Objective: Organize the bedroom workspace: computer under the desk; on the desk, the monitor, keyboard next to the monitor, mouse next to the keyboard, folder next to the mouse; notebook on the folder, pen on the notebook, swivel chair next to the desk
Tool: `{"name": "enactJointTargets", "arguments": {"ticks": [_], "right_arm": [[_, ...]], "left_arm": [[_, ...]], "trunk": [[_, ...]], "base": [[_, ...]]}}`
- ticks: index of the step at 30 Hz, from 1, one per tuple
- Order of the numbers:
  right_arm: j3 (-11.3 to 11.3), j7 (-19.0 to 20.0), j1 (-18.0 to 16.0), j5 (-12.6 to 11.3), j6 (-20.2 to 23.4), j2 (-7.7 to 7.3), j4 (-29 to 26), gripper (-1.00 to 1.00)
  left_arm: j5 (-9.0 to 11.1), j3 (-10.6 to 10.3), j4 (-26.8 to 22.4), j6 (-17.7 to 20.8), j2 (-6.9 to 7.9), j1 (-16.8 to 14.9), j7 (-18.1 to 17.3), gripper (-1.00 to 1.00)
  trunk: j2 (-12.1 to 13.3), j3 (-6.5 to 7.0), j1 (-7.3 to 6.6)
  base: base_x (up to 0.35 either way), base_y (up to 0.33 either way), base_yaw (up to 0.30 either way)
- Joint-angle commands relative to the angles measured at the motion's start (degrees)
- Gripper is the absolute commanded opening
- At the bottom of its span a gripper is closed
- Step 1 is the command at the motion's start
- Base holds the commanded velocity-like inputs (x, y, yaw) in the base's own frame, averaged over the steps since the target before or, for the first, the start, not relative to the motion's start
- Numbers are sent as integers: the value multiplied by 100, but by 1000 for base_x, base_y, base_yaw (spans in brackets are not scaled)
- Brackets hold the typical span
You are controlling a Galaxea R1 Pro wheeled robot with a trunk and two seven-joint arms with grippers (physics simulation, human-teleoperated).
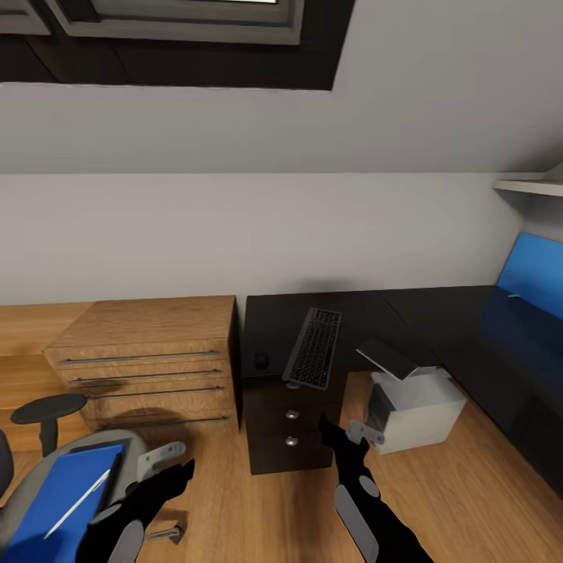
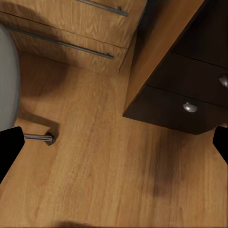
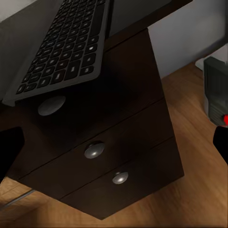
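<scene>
The keyboard (image 1: 313, 348) (image 3: 66, 42) lies on the black desk (image 1: 367, 313), its near end at the front edge. The small black mouse (image 1: 261, 360) sits to its left. The grey computer (image 1: 418, 407) (image 3: 216, 90) stands tilted on the floor beside the drawer unit (image 1: 288, 438) (image 3: 109, 142). On the swivel chair (image 1: 117, 438) (image 2: 7, 76) lies the blue folder (image 1: 59, 493) with the pen (image 1: 78, 502) on it. The dark notebook (image 1: 114, 469) peeks out along the folder's edge. My left gripper (image 1: 186, 457) (image 2: 114, 142) hangs open right of the chair. My right gripper (image 1: 340, 428) (image 3: 114, 142) is open before the drawers. The monitor is on the desk at the far right.
A light-wood drawer chest (image 1: 148, 352) (image 2: 71, 33) stands against the desk's left side. The monitor's large blue screen stands at the far right under a white shelf (image 1: 532, 186). Bare plank floor (image 1: 485, 485) lies between chair, drawers and tower.
</scene>
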Motion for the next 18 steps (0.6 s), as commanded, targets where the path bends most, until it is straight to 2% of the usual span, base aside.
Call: {"name": "enactJointTargets", "arguments": {"ticks": [1, 6, 10, 12, 13, 14, 15, 16, 17, 18], "right_arm": [[28, -1, -4, -68, -33, -3, -3, 100], [24, 135, -3, -133, 3, 32, -51, 100], [8, 153, -14, -703, 112, 73, -338, 100], [-17, 150, -17, -1353, 427, 54, -615, 100], [-28, 152, -18, -1532, 538, 43, -694, 100], [-50, 154, -18, -1897, 791, 4, -866, 100], [-58, 156, -18, -2071, 921, -24, -954, 100], [-67, 161, -18, -2387, 1165, -99, -1107, 100], [-70, 164, -18, -2525, 1274, -144, -1163, 100], [-83, 170, -18, -2959, 1600, -358, -1278, 100]], "left_arm": [[65, -15, -61, 10, 5, -4, 59, 100], [83, -23, -247, 16, -44, -4, 66, 100], [82, -23, -275, 16, -120, -4, 75, 100], [73, -24, -274, 17, -136, -4, 79, 100], [70, -26, -273, 17, -138, -4, 80, 100], [66, -28, -272, 13, -142, -4, 81, 100], [65, -29, -271, 12, -143, -4, 81, 100], [63, -30, -270, 11, -148, -4, 82, 100], [62, -32, -270, 10, -153, -4, 82, 100], [60, -34, -266, 9, -175, -4, 82, 100]], "trunk": [[-4, -6, 0], [-84, -42, 44], [-245, -114, 132], [-325, -150, 176], [-365, -168, 198], [-405, -186, 220], [-445, -204, 242], [-485, -222, 264], [-525, -240, 286], [-566, -258, 308]], "base": [[1, 71, 0], [0, 28, 0], [0, 4, 0], [0, 1, 0], [0, 0, 0], [0, 0, 0], [0, 0, 0], [0, 0, 0], [0, 0, 0], [0, 0, 0]]}}
